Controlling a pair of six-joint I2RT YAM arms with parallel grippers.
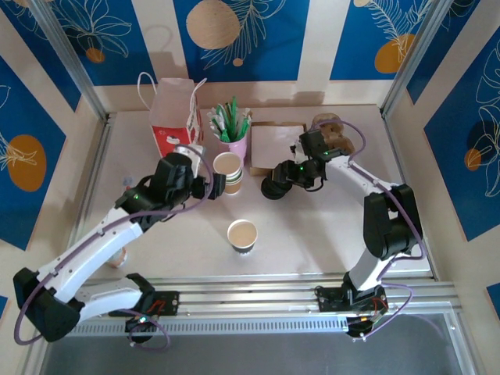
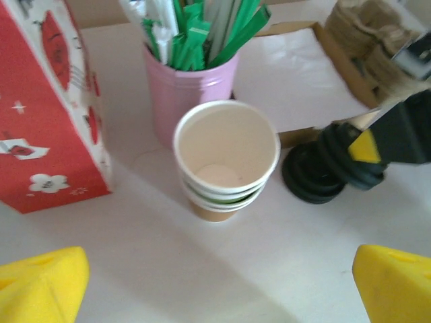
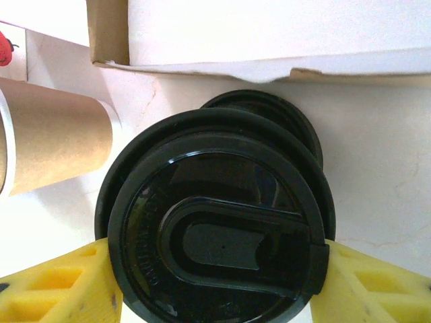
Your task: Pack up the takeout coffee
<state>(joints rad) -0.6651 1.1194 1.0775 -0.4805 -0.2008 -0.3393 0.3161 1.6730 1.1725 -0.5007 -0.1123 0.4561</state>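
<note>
A paper cup of coffee [image 1: 242, 233] stands alone in the middle of the table. Behind it is a stack of empty paper cups [image 1: 227, 172] [image 2: 226, 151]. My left gripper [image 1: 209, 186] [image 2: 219, 282] hovers just in front and to the left of that stack, open, with nothing between its yellow fingers [image 2: 44, 282]. To the right of the cups is a pile of black lids [image 1: 273, 187] [image 2: 316, 175]. My right gripper [image 1: 283, 181] [image 3: 215, 282] is over the pile, part open around the top black lid [image 3: 219, 229], a fingertip against each side of its rim.
A red and white paper bag [image 1: 173, 117] [image 2: 47, 114] stands at the back left. A pink cup of green and white stirrers [image 1: 234, 133] [image 2: 192, 87] is beside it. A cardboard box of white napkins [image 1: 275, 144] [image 3: 269, 33] and brown holders [image 1: 332, 131] lie behind the lids.
</note>
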